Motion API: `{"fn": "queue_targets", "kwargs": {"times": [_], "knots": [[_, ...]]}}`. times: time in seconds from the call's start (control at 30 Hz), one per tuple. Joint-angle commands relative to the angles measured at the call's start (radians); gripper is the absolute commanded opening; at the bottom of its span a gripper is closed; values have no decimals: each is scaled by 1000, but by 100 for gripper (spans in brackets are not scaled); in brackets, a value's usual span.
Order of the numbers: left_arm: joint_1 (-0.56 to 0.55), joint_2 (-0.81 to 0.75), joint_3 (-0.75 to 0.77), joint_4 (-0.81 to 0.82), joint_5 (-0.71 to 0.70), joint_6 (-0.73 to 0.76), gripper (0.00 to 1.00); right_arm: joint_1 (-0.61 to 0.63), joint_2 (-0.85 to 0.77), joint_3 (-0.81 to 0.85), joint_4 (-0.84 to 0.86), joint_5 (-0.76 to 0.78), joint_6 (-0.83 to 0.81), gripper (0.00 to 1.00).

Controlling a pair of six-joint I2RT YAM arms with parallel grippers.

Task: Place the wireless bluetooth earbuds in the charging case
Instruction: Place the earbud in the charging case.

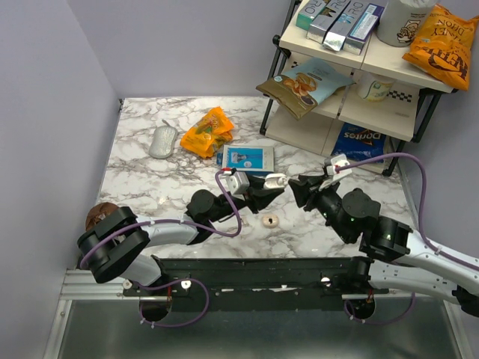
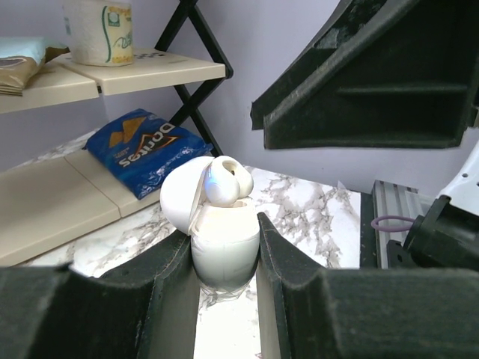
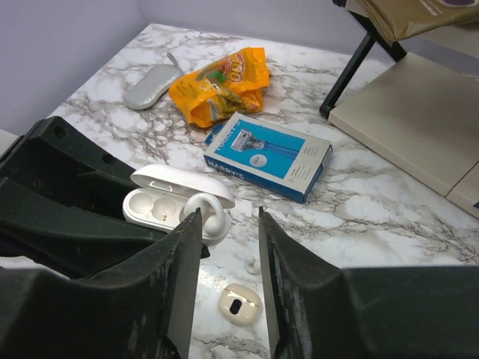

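One earbud (image 3: 213, 211) perched crooked on the charging case (image 3: 152, 208).
Left claw (image 2: 224, 247) pinches the case; right claw (image 3: 229, 218), spread, should press that earbud squarely down.

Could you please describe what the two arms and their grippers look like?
The left arm and right arm have black joints joined by pale grey links; a purple cable loops along each. A small white block sits at each wrist. The jaws are matte black, wedge-shaped.
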Motion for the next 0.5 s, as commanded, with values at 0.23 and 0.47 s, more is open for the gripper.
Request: {"fn": "queue_targets", "kwargs": {"times": [0.23, 0.47], "knots": [[80, -95, -19, 403, 221, -157, 0, -32, -43, 139, -190, -216, -15, 36], [116, -120, -19, 404, 321, -233, 0, -32, 0, 142, -238, -252, -18, 43]]}}
